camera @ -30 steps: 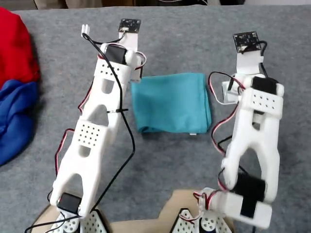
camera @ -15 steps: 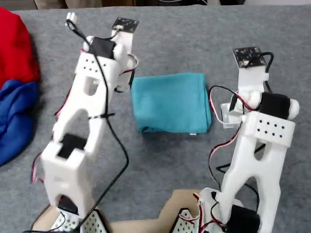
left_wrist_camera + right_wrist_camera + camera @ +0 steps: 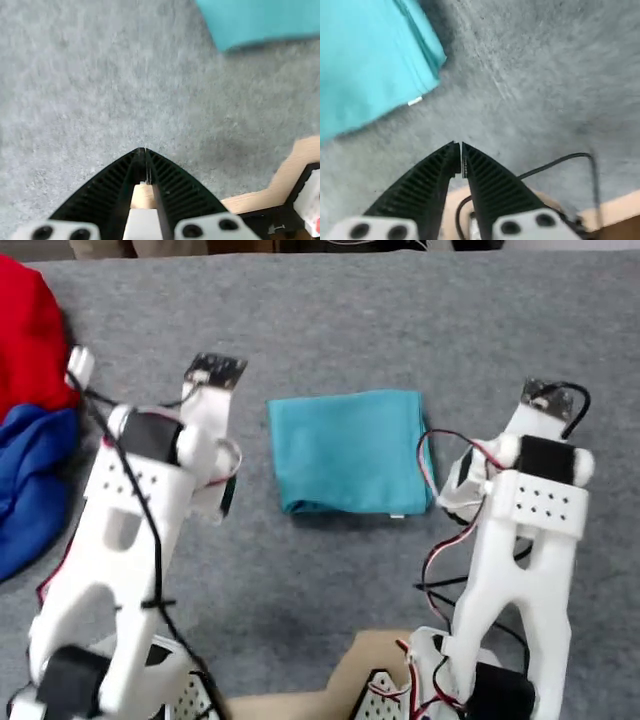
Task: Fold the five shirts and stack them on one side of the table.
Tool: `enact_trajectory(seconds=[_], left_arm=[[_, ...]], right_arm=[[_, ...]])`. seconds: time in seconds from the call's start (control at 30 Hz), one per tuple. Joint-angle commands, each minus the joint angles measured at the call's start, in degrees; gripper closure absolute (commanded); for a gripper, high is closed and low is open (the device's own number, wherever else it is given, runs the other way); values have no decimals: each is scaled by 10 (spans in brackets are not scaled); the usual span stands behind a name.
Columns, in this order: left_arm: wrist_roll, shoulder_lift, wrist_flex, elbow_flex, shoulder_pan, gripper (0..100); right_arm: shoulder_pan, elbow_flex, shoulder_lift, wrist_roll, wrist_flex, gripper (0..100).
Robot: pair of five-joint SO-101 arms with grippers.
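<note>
Folded teal shirt [image 3: 350,450] at frame centre, long axis left-right, between 2 arms. Closed, empty: left gripper [image 3: 141,150], right gripper [image 3: 458,145]. Unfolded red shirt [image 3: 30,340], blue shirt [image 3: 30,485] at left edge, nearer left arm.

Folded shirt [image 3: 350,450] lies between left arm [image 3: 130,510] and right arm [image 3: 530,530]; heaped shirts [image 3: 30,410] far left.
</note>
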Motion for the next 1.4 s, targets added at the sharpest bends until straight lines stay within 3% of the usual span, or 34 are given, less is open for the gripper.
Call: enact_trajectory(seconds=[0.0,0.1,0.23,0.5,0.9,1.37], left_arm=[[-4,-71,-35,66,-4,981],[-4,-96,-55,87,-4,981],[-4,-94,-62,91,-4,981],[-4,-56,-61,87,-4,981],[-4,-51,-62,86,-4,981],[-4,-56,-59,86,-4,981]], right_arm=[[-42,58,-19,-99,-96,974],[-79,107,-19,-184,-173,909],[-96,124,-19,-226,-220,797],[-133,124,9,-296,-274,795],[-138,-22,245,-406,-278,796],[-141,-171,485,-448,-310,796]])
